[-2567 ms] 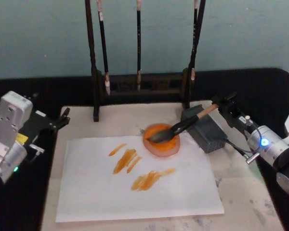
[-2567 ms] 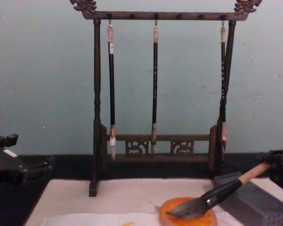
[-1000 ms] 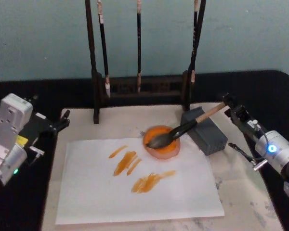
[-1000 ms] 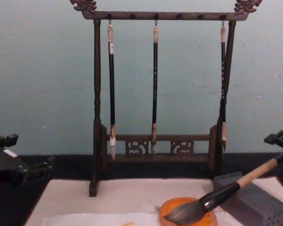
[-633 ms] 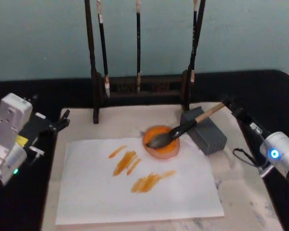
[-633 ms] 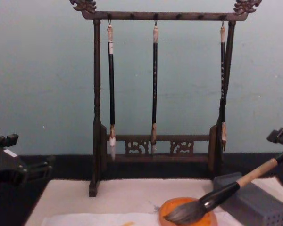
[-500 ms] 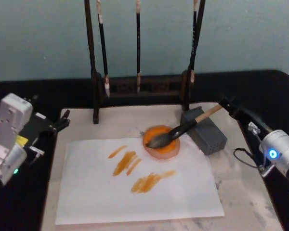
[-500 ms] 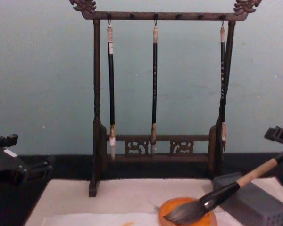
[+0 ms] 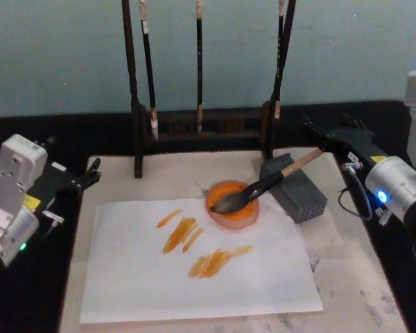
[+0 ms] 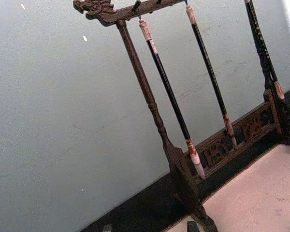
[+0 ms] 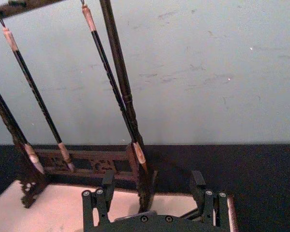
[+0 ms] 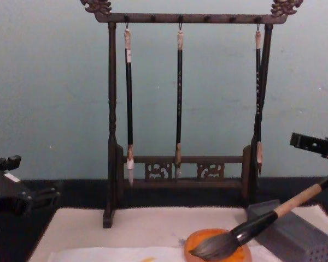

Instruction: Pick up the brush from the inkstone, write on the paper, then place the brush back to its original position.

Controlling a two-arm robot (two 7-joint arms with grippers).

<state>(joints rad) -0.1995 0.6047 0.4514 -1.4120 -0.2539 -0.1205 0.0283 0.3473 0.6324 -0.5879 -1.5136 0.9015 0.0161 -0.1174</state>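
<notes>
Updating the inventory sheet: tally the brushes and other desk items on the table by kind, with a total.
Thin hanging brushes: 3
Thick brush: 1
Brush rack: 1
Orange inkstone: 1
Grey perforated block: 1
Paper sheet: 1
Total: 8

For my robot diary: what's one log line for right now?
brush: resting in inkstone | right gripper: open, above handle | left gripper: parked

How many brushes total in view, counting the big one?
4. Three thin brushes hang on the rack: left, middle, right. The brush lies with bristles in the inkstone, handle on the grey block.
</notes>
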